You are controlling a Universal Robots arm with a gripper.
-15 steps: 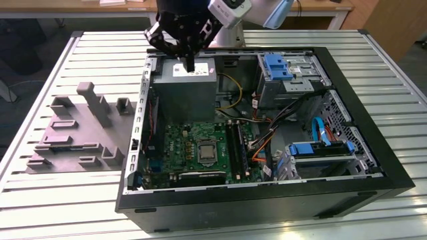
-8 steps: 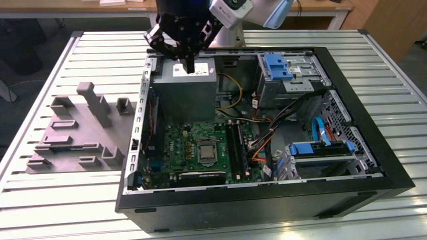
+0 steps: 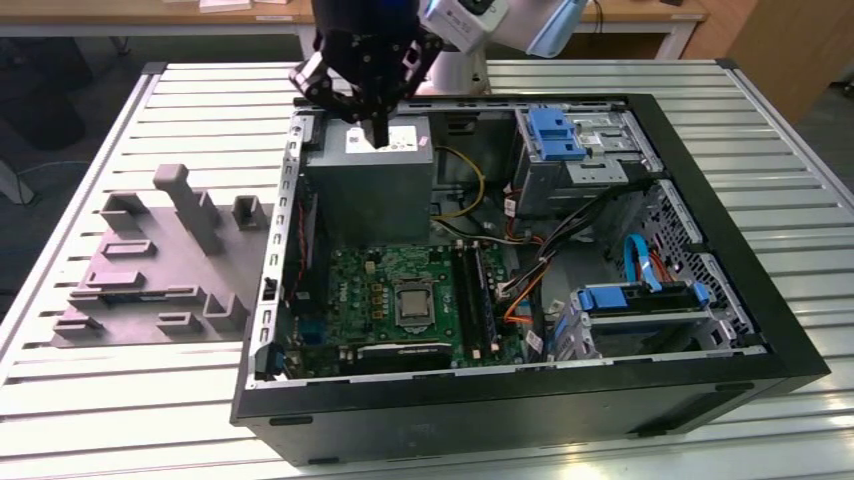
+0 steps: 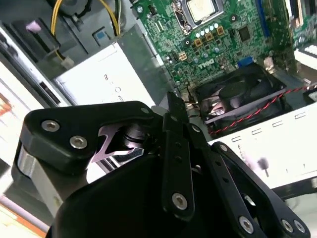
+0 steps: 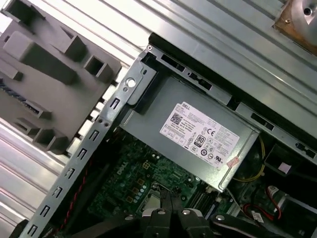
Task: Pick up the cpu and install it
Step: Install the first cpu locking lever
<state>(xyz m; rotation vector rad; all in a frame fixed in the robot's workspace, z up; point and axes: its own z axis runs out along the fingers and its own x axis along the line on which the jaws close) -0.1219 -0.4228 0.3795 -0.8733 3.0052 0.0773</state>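
Gripper (image 3: 379,135) first: we're seeing it hanging over the grey power supply box (image 3: 371,190) near the back of the case, and its black fingers (image 4: 177,144) are looking pressed together into one narrow tip with nothing pinched between them. In the second wrist view the black linkage is blocking a big chunk of the scene, so the very tip is getting hard to make out there.

Going big to small: we're looking at a slatted metal table (image 3: 120,420) carrying an open black computer case (image 3: 534,400), with a grey moulded fixture (image 3: 160,270) sitting beside it on the exterior view's left. Inside the case the green motherboard (image 3: 367,290) is lying flat, partly covered by cables and the blue-tabbed drive cages (image 3: 641,300). A black fan (image 4: 237,99) is showing in the second wrist view, almost wholly in view beside the linkage.

The cpu (image 4: 202,9) is sitting in the metal-framed socket (image 3: 408,306) on the board, well apart from the gripper. We're only getting it cut off at the frame edge in the second wrist view, and in the first wrist view the fingers are covering most of it.
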